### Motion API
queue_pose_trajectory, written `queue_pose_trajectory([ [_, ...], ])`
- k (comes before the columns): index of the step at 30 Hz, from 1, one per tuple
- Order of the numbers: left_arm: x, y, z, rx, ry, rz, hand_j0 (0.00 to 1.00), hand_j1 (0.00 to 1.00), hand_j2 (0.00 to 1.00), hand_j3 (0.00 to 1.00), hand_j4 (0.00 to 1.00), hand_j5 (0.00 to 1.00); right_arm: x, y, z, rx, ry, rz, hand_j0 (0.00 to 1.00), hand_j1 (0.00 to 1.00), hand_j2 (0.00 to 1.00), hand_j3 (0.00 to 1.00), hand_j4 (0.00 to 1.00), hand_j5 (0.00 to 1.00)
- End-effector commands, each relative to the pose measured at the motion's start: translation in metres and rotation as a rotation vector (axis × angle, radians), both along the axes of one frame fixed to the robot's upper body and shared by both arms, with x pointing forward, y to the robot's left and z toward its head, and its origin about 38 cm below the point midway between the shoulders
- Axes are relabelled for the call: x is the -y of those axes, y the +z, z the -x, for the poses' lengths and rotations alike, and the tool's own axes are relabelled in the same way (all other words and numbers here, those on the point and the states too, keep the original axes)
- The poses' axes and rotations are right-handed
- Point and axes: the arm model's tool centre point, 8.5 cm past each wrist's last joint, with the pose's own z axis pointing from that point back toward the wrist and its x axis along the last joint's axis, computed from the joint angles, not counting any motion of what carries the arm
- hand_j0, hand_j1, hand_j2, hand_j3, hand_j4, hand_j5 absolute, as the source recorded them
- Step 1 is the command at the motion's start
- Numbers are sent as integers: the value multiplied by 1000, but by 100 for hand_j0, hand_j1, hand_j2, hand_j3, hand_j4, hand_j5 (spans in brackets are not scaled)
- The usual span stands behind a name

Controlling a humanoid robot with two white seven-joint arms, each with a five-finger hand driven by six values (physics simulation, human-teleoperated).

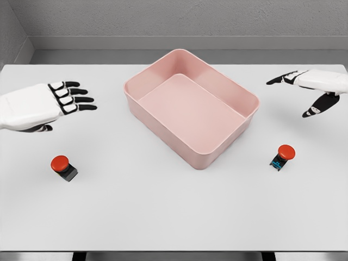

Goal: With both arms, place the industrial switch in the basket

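Note:
A pink rectangular basket (239, 92) sits turned at an angle in the middle of the white table, with nothing inside. One industrial switch (63, 167), a red round button on a black base, lies at the front left. A second switch (283, 156), red-capped with a black and blue base, lies at the front right. My left hand (65, 99) hovers behind and left of the left switch, its fingers spread and holding nothing. My right hand (307, 89) hangs at the right edge, well behind the right switch, its fingers relaxed and holding nothing.
The white table (174, 212) ends in a front edge near the bottom of the view. A grey wall runs behind its far edge.

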Motion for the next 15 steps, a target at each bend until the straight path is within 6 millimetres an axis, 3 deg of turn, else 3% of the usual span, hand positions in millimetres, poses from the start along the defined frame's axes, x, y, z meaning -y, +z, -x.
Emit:
queue_pose_trajectory([
  [1, -4, 0, 1, -6, 9, -35, 100, 100, 100, 100, 100, 100, 1, 1, 0, 4, -5, -7, 100, 100, 100, 100, 100, 100],
  [4, -4, 0, 0, -4, 10, -39, 100, 100, 100, 100, 100, 100, 4, -3, 3, -15, -5, 15, 100, 100, 100, 100, 100, 100],
  [6, -4, 0, 0, -4, 11, -39, 100, 100, 100, 100, 100, 100, 17, -16, 13, -52, -23, 47, 100, 100, 100, 100, 100, 100],
  [10, -10, 2, -1, 0, 27, -51, 100, 100, 100, 100, 100, 100, 27, -16, 18, -51, -45, 48, 100, 100, 100, 100, 100, 100],
  [12, -13, -8, 3, -31, 33, -54, 100, 100, 100, 100, 100, 100, 35, -15, 22, -54, -55, 61, 100, 100, 100, 100, 100, 100],
  [15, -29, -23, 11, -70, 82, -50, 100, 100, 100, 100, 100, 100, 16, -22, 34, -71, 14, 60, 100, 100, 100, 100, 100, 100],
])
